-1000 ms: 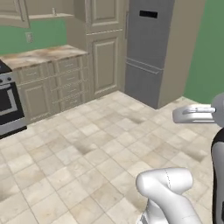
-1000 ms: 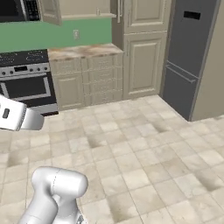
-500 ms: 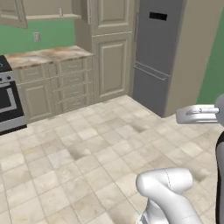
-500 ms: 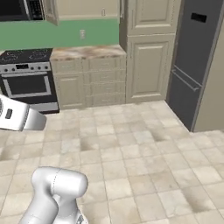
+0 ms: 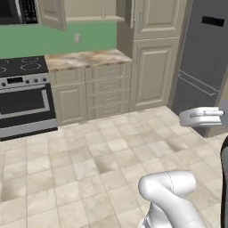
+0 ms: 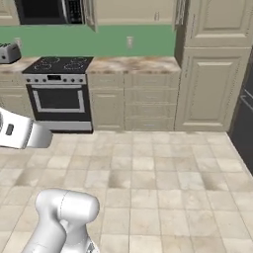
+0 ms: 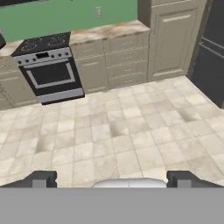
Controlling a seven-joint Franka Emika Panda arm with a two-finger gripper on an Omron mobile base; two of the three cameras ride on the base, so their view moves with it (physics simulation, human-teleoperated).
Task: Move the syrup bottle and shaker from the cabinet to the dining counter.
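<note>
Black glass fronts the oven point(image 5: 24, 104) at the left of the left base view, with a marbled surface point(image 5: 87, 58) beside it. Above that, the cabinet point(image 5: 91, 11) stands open, its door point(image 5: 51, 13) swung out, and the shaker point(image 5: 103, 14) sits as a small grey shape on the shelf; I cannot tell more at this size. The grey fridge point(image 5: 205, 62) stands at the right. In the hand view the pincer point(image 7: 111, 179) is spread wide, holding nothing, above the tiled floor point(image 7: 122, 131).

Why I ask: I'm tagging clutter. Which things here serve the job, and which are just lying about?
Job: cabinet, small grey shaker on its shelf, gripper.
Lying about: stove, microwave, toaster, fridge.
</note>
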